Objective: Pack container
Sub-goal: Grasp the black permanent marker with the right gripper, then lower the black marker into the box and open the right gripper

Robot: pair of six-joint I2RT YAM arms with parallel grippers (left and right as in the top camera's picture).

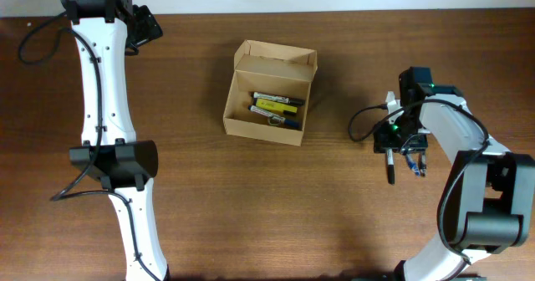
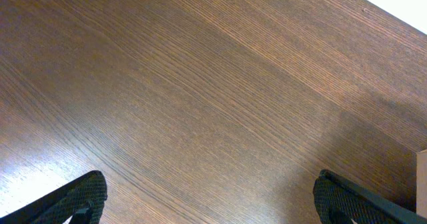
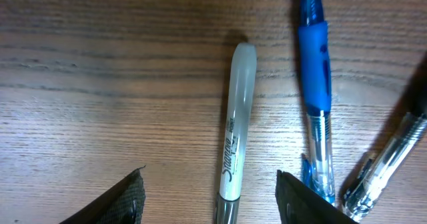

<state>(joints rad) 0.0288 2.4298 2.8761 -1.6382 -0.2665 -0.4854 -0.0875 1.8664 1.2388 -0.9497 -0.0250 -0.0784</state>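
The tan cardboard container (image 1: 266,97) stands open at the table's middle, its flap lid up at the far side, with several markers inside. My right gripper (image 1: 393,144) (image 3: 210,197) is open, low over the table at the right, its fingers on either side of a black-capped Sharpie marker (image 3: 237,137) (image 1: 389,167) that lies on the wood. A blue pen (image 3: 315,84) and a clear black pen (image 3: 383,164) lie just right of it. My left gripper (image 2: 210,197) is open and empty over bare wood at the far left; in the overhead view it is at the table's back edge (image 1: 144,26).
The left arm (image 1: 109,130) stretches along the table's left side. A cable (image 1: 364,118) loops beside the right wrist. The container's edge (image 2: 421,184) shows at the right border of the left wrist view.
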